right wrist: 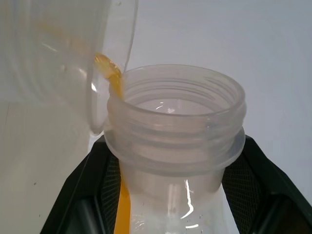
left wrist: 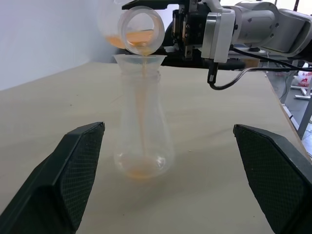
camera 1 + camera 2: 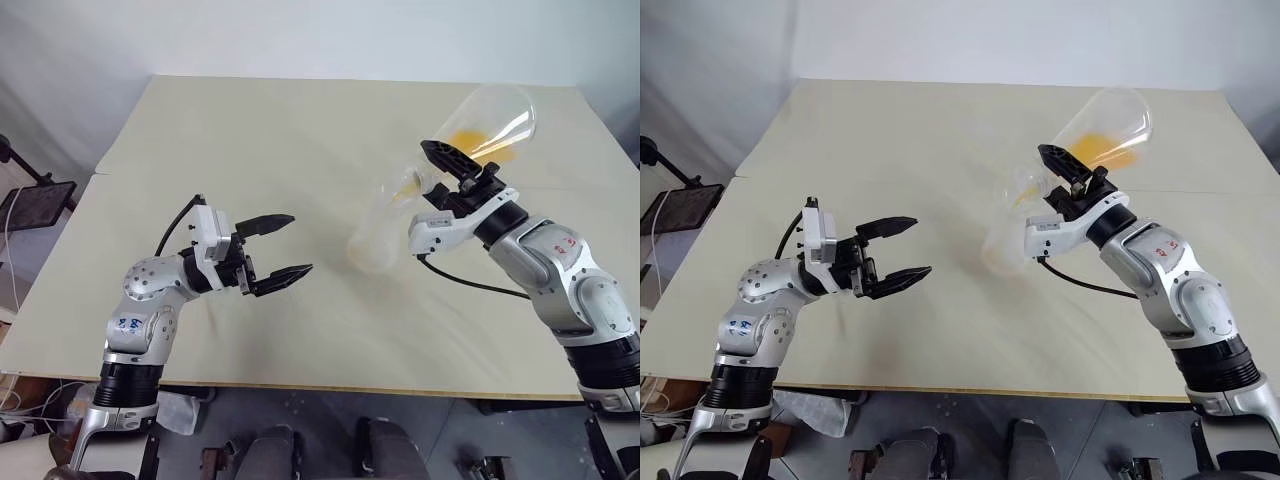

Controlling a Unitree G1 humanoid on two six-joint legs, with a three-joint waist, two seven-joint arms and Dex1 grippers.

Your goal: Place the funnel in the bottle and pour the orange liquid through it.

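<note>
Pouring under way over the pale worktop (image 3: pixel 250 140)! Up on the right, gripped by its threaded neck in the right fingers (image 3: pixel 450 158), shut tight around it: a clear flask (image 3: pixel 497 122), tipped well over with its mouth angled down to the left and its wide base raised toward the far right. Pooled along the lowered side of that flask, the orange liquid (image 3: pixel 470 140), and spilling off the lip in a thin stream. Directly under the lip, seated in the neck of the bottle (image 2: pixel 144 131), the funnel (image 2: pixel 140 61), cone up and catching the flow. Standing upright on the worktop near the middle, just left of the right fingers, that milky bottle, untouched by either arm. Running straight down its inside, a fine orange thread, and gathered at the bottom, a shallow orange puddle. Seen close from the right wrist: orange beading at the rim of the held neck and sliding over the edge. Over on the left, hanging above the worktop and aimed to the right at the bottle, the left fingers (image 3: pixel 265 222), spread wide and holding nothing, well apart from the bottle with bare worktop between.
</note>
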